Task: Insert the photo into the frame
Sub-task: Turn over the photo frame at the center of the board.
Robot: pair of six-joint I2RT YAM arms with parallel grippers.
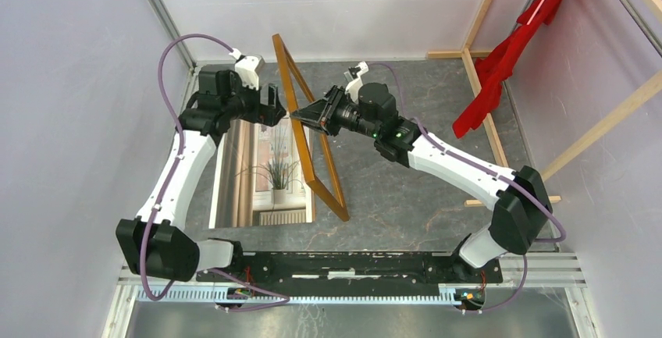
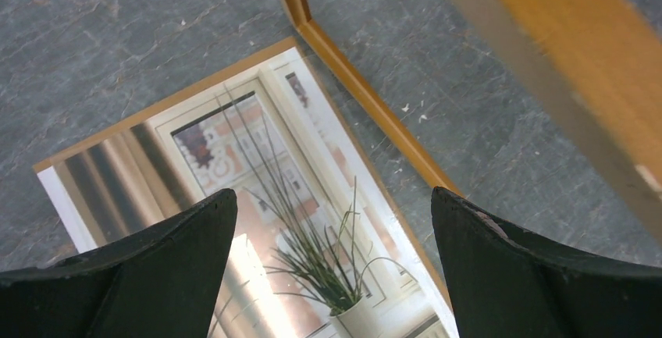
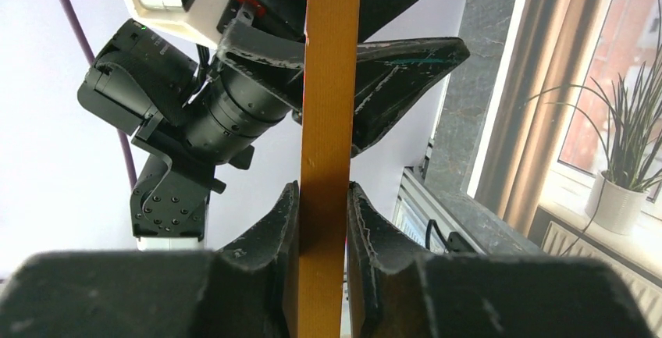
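Observation:
The photo [image 1: 265, 174], a print of a spiky potted plant by a window, lies flat on the grey table left of centre. It also shows in the left wrist view [image 2: 258, 174] and the right wrist view [image 3: 609, 119]. The frame [image 1: 329, 174] of thin orange-brown wood stands tilted on its edge, its lower side on the table beside the photo's right edge. My right gripper [image 1: 308, 115] is shut on the frame's upper rail [image 3: 328, 119]. My left gripper [image 1: 277, 108] is open and empty [image 2: 332, 193], above the photo and close beside the frame's upper rail [image 2: 585, 57].
Pale wooden beams [image 1: 484, 112] with a red cloth [image 1: 507, 57] stand at the back right. White walls close in the left, back and right sides. A metal rail [image 1: 351, 291] runs along the near edge by the arm bases.

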